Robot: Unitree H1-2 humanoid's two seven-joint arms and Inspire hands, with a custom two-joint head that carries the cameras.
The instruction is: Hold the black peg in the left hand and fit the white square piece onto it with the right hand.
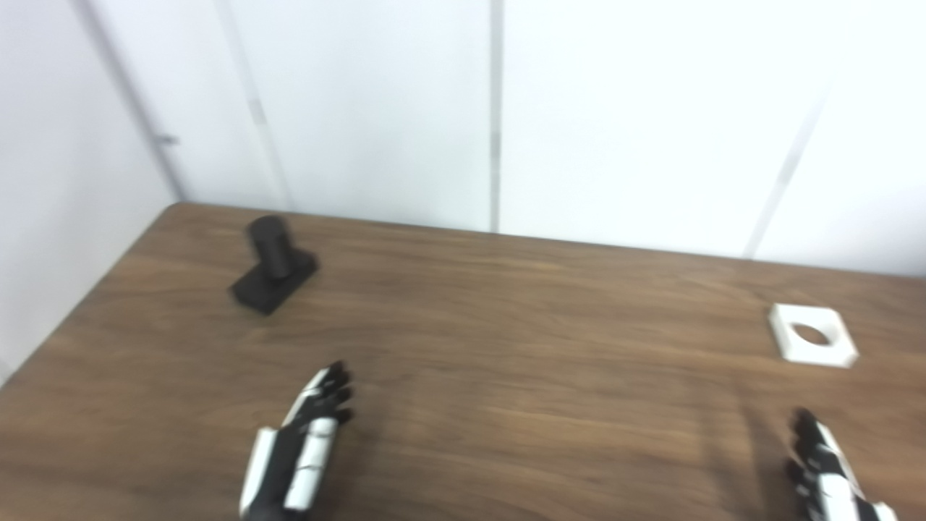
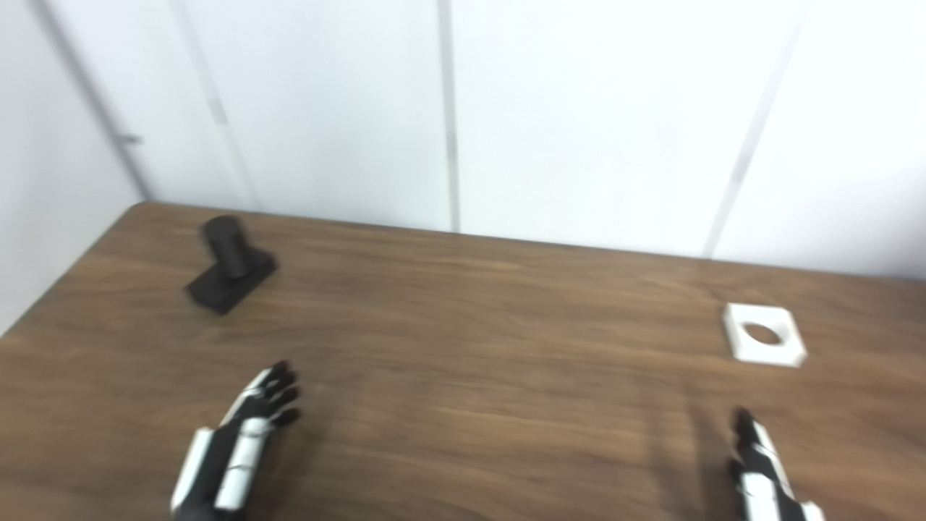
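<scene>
**Black peg and white square piece both on the table, neither hand holding anything**

Black peg (image 1: 273, 265) and white square piece (image 1: 812, 333) are the two things you are working with, and both lie far from your hands. Nearest to you, your left hand (image 1: 300, 449) comes in at the bottom left, fingers stretched forward and apart, holding nothing, above the brown wooden table (image 1: 506, 362). Your right hand (image 1: 825, 470) shows at the bottom right corner, partly cut off by the frame; its fingers point forward, spread and empty.

Farther out on the right, beyond your right hand, the white square piece lies flat on the table with its round hole facing up. Farther still, toward the far left corner, the black peg stands on its flat base, its cylinder tilting slightly left as seen. The two pieces are well apart. Behind the table's far edge rises a white panelled wall (image 1: 615, 108).
</scene>
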